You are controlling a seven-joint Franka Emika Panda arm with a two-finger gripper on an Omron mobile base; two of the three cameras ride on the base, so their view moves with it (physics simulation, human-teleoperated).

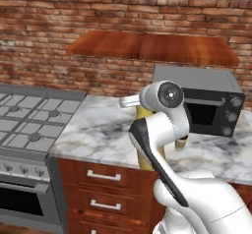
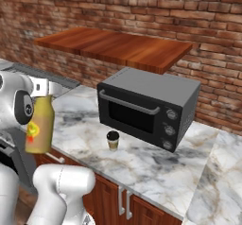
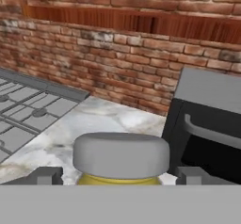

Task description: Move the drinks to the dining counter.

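A yellow bottle (image 2: 39,125) is held up off the marble counter (image 2: 156,172), a cup (image 2: 112,140) at its three o'clock. Closed jaws grip it just below its grey cap (image 3: 121,153). Tall, rigid and probably smooth, it likely tips easily; grip lower, on the body.

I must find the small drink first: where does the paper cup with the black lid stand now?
In the right base view the paper cup stands on the marble worktop, just in front of the toaster oven, right of the yellow bottle.

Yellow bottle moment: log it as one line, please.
gripper: closed on yellow bottle below its grey cap | paper cup: on marble worktop before toaster oven | grasp: closed
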